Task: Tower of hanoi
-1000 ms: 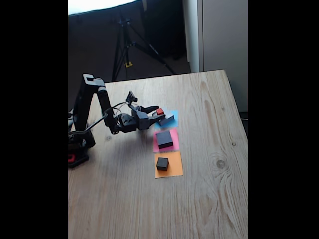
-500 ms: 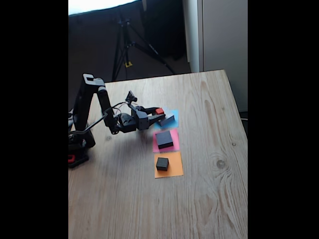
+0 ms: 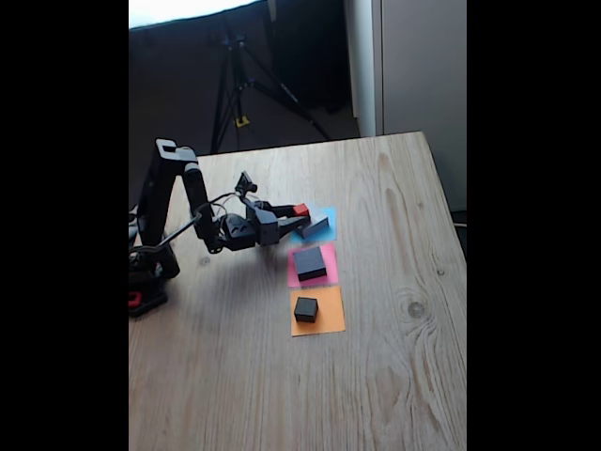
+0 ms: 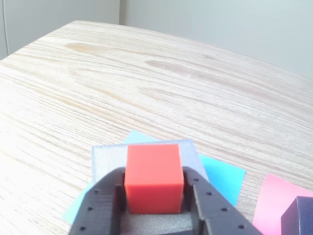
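- Gripper (image 4: 154, 196) fills the near edge of the wrist view, clamped on the tiny red cube (image 4: 153, 177) with one finger on each side face.
- Just behind and below, the large flat grey block (image 4: 108, 159) lies on the blue paper square (image 4: 222, 176); the cube sits over it.
- Risk, as I judge it: a tilted or early release could tip the cube off the grey block onto the bench (image 4: 146, 78).
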Available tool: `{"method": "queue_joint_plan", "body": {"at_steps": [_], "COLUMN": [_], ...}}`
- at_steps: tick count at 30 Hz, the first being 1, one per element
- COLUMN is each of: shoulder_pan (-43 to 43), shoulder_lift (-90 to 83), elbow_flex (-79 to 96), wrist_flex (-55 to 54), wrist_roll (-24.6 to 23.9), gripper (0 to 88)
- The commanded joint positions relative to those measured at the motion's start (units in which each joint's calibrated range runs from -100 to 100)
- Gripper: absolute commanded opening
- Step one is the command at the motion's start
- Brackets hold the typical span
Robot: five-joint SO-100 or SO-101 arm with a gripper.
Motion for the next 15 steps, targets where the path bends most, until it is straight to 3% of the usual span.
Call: {"method": "queue_joint_plan", "body": {"at_steps": [1,11,15], "shoulder_pan": [0.0,-0.5,-0.4], "shoulder_lift": [-1.2,-5.0,-12.0], "elbow_flex": [0.4,3.5,6.2], "wrist_flex": [0.3,0.3,5.2], "wrist_roll": [1.0,1.0,1.0], "gripper": [4.3,3.8,4.1]}}
